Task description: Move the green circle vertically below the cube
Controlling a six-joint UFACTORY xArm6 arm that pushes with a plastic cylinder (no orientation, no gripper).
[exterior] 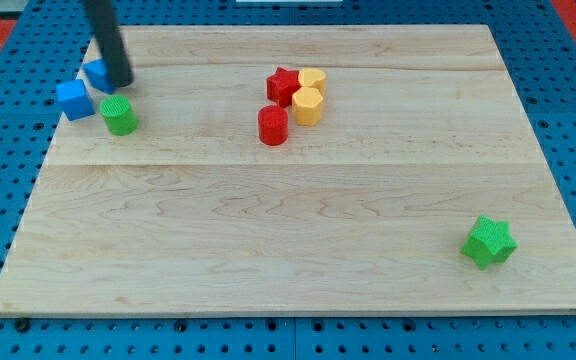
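The green circle [120, 116] is a short round block near the board's upper left. A blue cube [73, 99] sits just to its left and slightly higher. A second blue block [96, 73] lies above, partly hidden behind the rod. My tip [121, 84] rests on the board just above the green circle, right of the blue cube and against the partly hidden blue block.
A red star [282, 85], two yellow blocks [311, 80] [308, 105] and a red cylinder [273, 126] cluster at upper centre. A green star [488, 242] sits at lower right. The wooden board [298, 250] lies on a blue pegboard.
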